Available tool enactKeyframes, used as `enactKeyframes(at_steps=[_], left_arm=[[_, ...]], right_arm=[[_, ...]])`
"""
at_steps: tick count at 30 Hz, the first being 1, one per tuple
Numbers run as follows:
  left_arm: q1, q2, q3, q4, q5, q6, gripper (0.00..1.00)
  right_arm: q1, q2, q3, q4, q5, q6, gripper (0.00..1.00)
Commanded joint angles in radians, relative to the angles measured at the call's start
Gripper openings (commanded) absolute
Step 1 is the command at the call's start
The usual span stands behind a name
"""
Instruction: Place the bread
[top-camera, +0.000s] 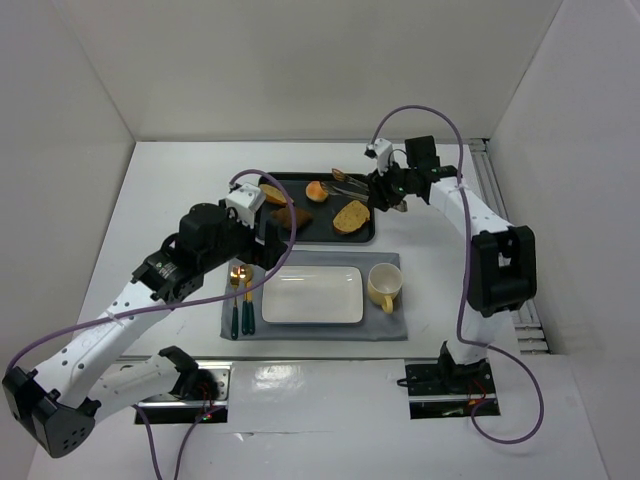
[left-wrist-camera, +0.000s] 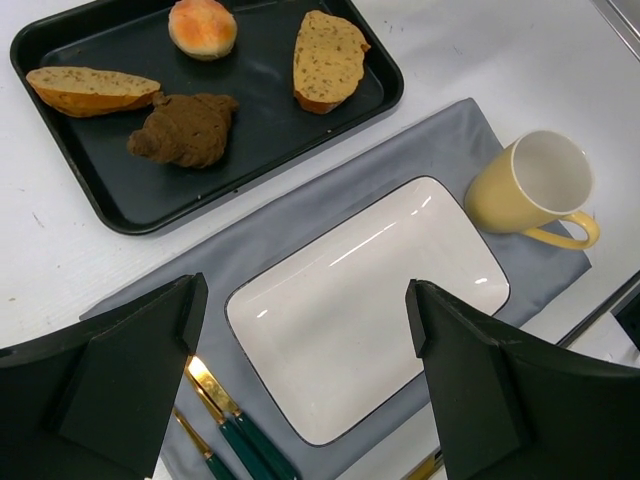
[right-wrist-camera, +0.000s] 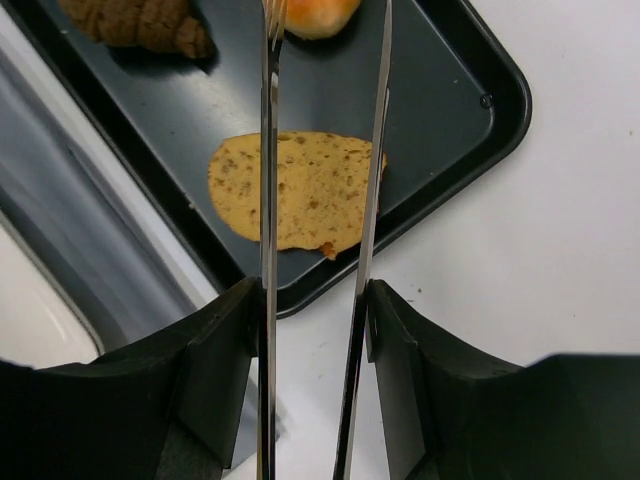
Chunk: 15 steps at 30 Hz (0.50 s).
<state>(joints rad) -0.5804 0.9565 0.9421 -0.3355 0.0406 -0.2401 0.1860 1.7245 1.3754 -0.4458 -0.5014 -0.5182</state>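
**Finding 1, position of item.** The bread (top-camera: 316, 191) sits on the far part of the black tray (left-wrist-camera: 260, 120). It stands apart from the flat tan slice (right-wrist-camera: 295, 190) to its right and the dark brown piece (left-wrist-camera: 185, 128) nearer in. It has not been lifted.

**Finding 2, right arm.** The right gripper (right-wrist-camera: 310, 340) is clamped on a pair of metal tongs (right-wrist-camera: 268, 200), whose two blades stand apart. In the top view the bread lies to the left of this gripper, straight along the tongs' long axis. In the right wrist view the bun shows between the blade tips at the top of the frame. Whether either blade touches it cannot be told.

**Finding 3, left arm.** The left gripper (left-wrist-camera: 305, 310) has its fingers spread wide, holds nothing and hovers by the tray's near left corner, with the yellow mug (top-camera: 383, 287) to the right.

**Assessment.** The bun is ball-like, so its orientation does not matter. The right arm is the one placed to take it. The next move probably calls for closing the blades on the bun's sides
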Motion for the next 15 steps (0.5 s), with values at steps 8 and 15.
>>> enactKeyframes(at_steps=[8,15], left_arm=[[-0.004,-0.001,-0.019,0.053,-0.018,0.01,1.0],[-0.004,-0.001,-0.019,0.053,-0.018,0.01,1.0]], right_arm=[[0.041,0.128,0.14,0.061,0.04,-0.017,0.55],[0.073,0.129,0.131,0.061,0.031,-0.026,0.56]])
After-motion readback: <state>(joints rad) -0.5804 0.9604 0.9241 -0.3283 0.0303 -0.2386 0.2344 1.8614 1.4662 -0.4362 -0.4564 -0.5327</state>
